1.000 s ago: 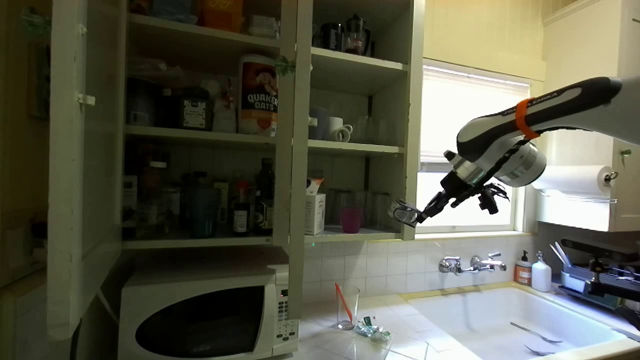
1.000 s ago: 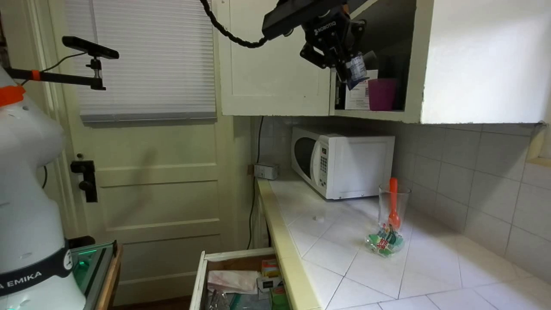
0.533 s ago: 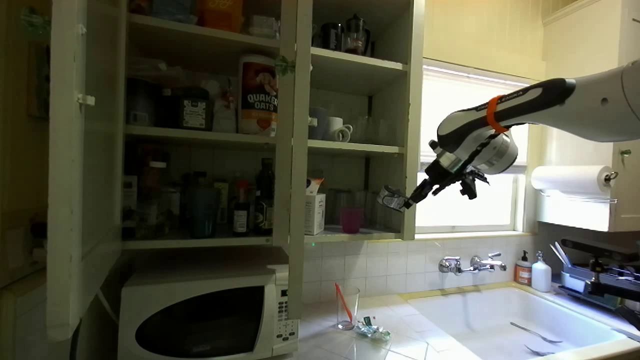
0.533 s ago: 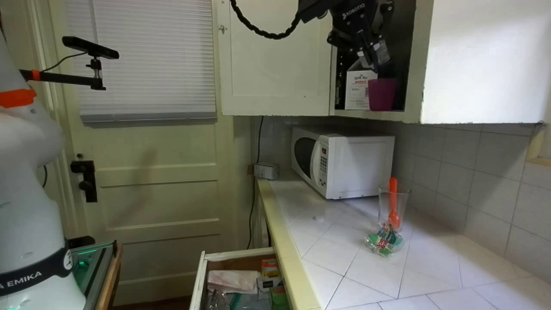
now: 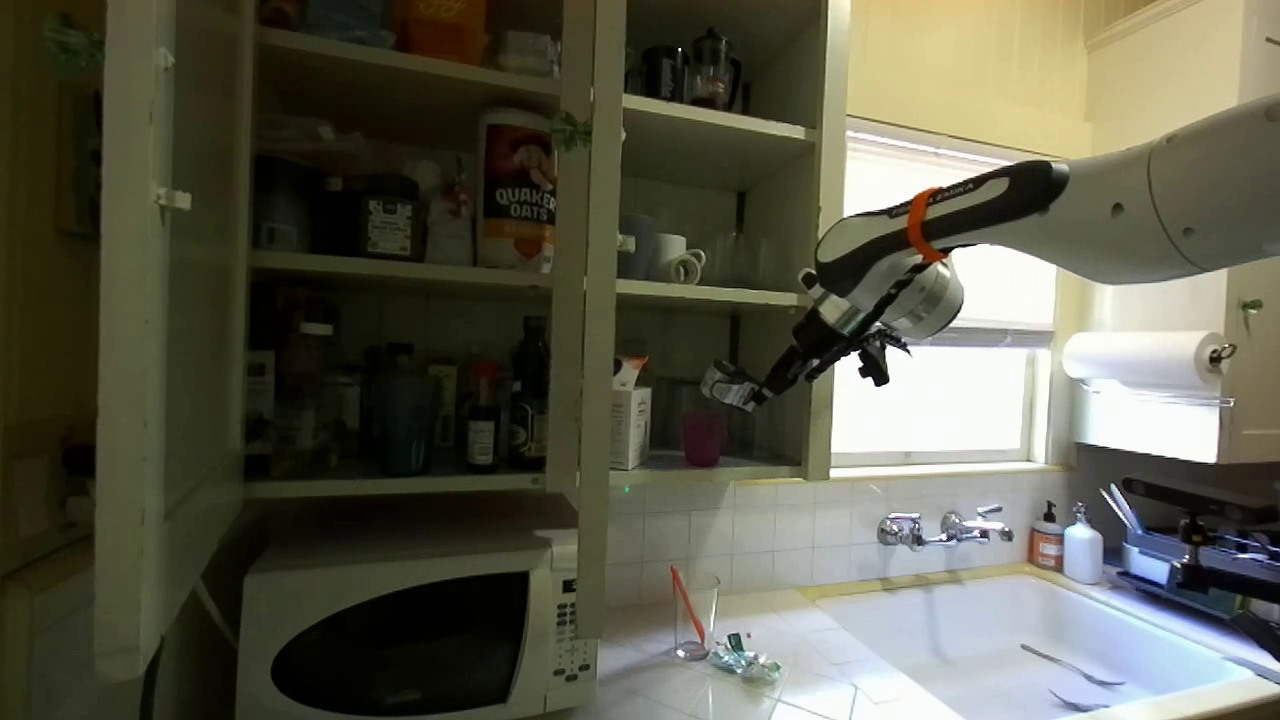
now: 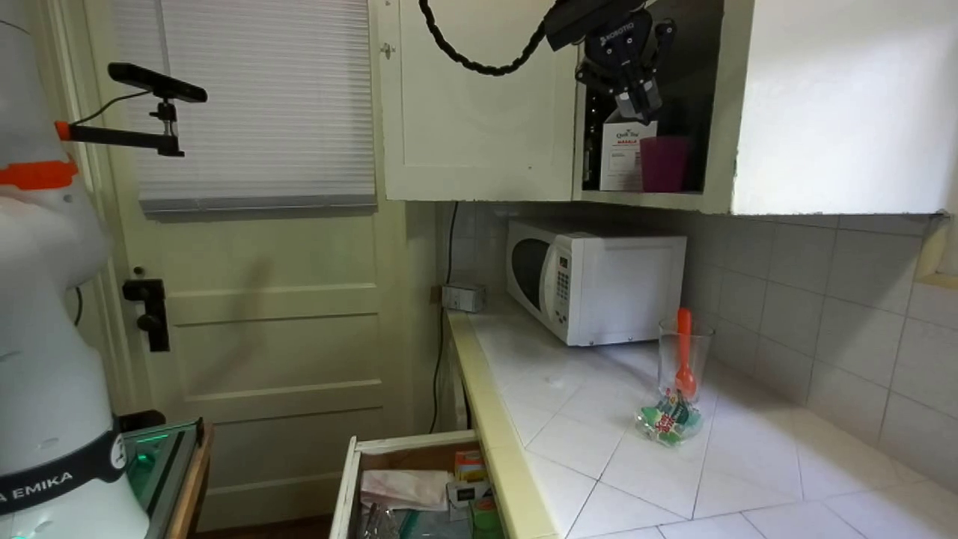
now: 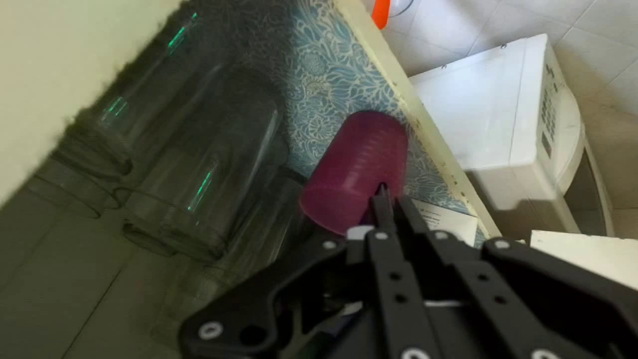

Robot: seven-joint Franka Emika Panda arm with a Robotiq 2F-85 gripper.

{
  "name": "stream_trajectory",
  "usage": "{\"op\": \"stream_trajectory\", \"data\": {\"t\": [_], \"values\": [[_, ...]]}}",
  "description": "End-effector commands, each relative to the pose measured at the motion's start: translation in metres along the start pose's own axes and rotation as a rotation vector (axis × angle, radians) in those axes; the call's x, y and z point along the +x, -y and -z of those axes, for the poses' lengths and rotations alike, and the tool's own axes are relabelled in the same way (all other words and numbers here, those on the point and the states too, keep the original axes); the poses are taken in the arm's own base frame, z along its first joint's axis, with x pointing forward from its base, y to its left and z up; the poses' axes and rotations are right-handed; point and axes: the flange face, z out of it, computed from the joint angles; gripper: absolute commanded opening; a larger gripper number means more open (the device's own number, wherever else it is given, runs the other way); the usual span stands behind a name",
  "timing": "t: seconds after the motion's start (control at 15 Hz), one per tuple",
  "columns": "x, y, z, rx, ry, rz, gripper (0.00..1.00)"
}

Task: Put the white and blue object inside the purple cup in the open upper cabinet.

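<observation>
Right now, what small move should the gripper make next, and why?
Probably nudge the gripper a little deeper into the upper cabinet with the white and blue object held: in an exterior view the gripper shows above and picture-left of the purple cup, so releasing here might miss.

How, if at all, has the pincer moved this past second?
Yes: in an exterior view, the pincer moved left and slightly up, across the upper cabinet's right post.
</observation>
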Motion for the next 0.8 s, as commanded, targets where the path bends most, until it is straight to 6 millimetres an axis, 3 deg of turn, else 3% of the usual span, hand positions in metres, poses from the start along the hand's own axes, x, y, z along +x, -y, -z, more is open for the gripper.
{"op": "stream_trajectory", "data": {"t": [0.0,0.53,0.73], "values": [[0.002,-0.001,0.003,-0.038,-0.038,-0.011,0.02],[-0.007,-0.002,-0.016,-0.057,-0.051,-0.023,0.02],[-0.013,0.001,-0.024,-0.032,0.064,0.039,0.02]]}}
